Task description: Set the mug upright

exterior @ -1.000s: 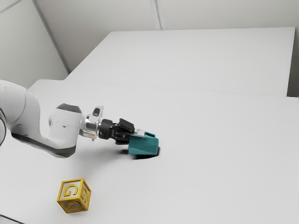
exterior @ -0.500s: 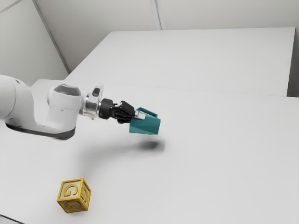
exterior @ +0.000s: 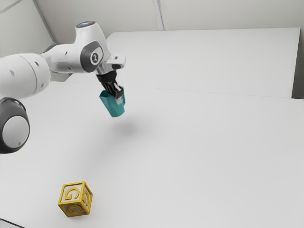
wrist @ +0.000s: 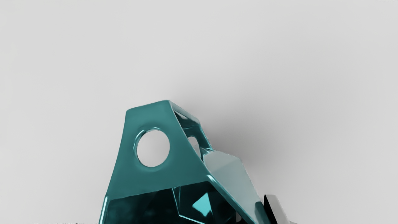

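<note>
The gripper [exterior: 118, 96] points down and is shut on the wall of the teal mug [exterior: 108, 103], near its rim. The mug hangs in the air above the table, slightly tilted, with its mouth up toward the hand and its base down. In the wrist view the gripper [wrist: 254, 214] has one finger outside the wall and a small part of the other showing inside the dark mouth. Beside them, the mug [wrist: 183, 172] shows its angular side with a round hole; its base is hidden there.
A yellow-framed letter block [exterior: 75, 199] sits on the white table [exterior: 204, 161], toward the exterior view's lower left. The mug's soft shadow falls on the tabletop below it. Behind the table stands a raised white surface [exterior: 199, 59].
The arm has lifted the mug off the table and carried it toward the exterior view's upper left. My hand has swung from nearly level to pointing down, turning the lying mug to nearly upright.
</note>
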`<state>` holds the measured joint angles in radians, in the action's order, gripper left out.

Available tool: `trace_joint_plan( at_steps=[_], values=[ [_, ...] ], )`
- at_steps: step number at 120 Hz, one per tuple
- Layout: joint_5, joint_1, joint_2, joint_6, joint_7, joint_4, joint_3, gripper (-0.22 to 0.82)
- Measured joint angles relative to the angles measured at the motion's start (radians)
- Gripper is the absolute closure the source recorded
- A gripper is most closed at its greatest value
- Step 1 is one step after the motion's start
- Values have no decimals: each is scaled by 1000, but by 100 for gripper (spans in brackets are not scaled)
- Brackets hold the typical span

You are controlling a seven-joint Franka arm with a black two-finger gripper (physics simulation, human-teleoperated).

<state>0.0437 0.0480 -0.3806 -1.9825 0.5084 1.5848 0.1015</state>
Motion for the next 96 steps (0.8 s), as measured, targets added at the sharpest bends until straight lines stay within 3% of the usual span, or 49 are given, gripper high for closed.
trace_joint_plan(
  at_steps=[40,67,84,96],
  values=[
    [-95,17,-11,-199,-258,136,-3,78],
    [-86,23,-11,-226,-366,163,-2,31],
    [-85,24,23,-203,-418,141,-11,16],
    [-68,22,83,-9,-448,-59,-34,10]
  ],
)
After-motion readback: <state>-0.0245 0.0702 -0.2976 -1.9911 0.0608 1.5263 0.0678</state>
